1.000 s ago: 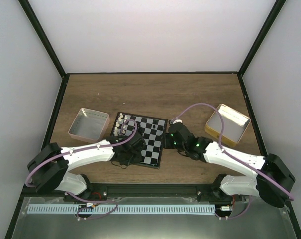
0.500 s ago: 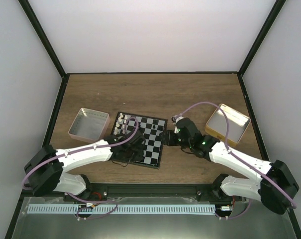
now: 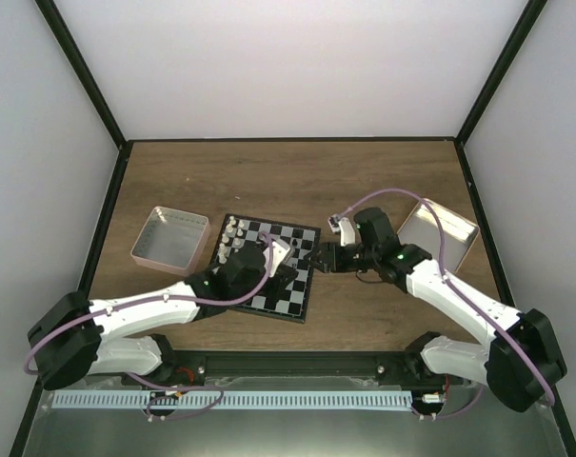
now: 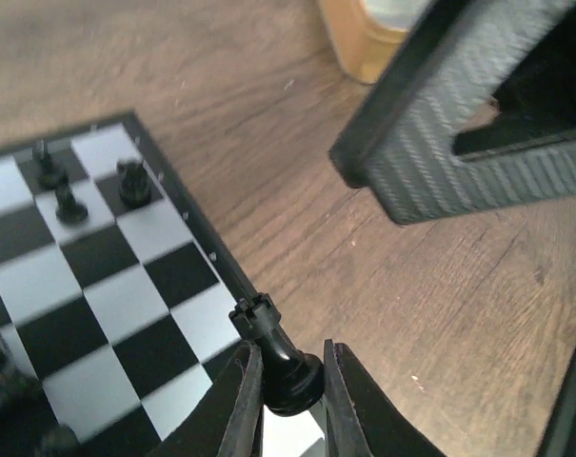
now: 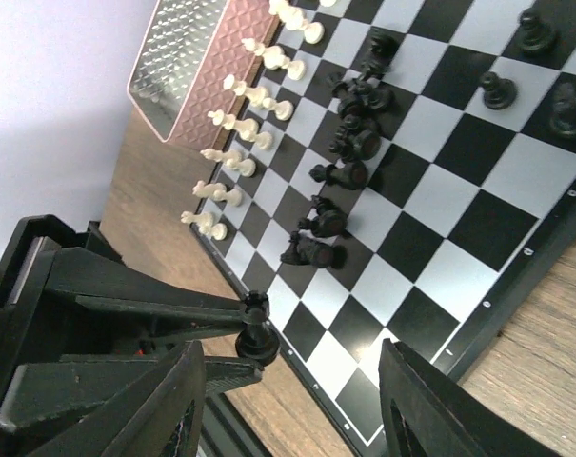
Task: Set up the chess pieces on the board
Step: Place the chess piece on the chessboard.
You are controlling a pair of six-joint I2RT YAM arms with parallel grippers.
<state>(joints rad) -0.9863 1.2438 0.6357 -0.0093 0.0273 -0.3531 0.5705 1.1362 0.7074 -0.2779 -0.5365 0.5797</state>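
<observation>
The black rook [image 4: 268, 347] is nipped by its base in the left pincer [image 4: 289, 369], whose jaws are closed tight on it. It tilts over the board [image 3: 302, 238] near its right edge, seemingly clear of the squares. White pieces [image 5: 240, 124] line the board's left side and other black pieces [image 5: 349, 143] cluster mid-board, while the right pincer [image 3: 324, 257] hangs over the desk [image 3: 268, 181] just off the board's right edge, spread wide and holding nothing.
</observation>
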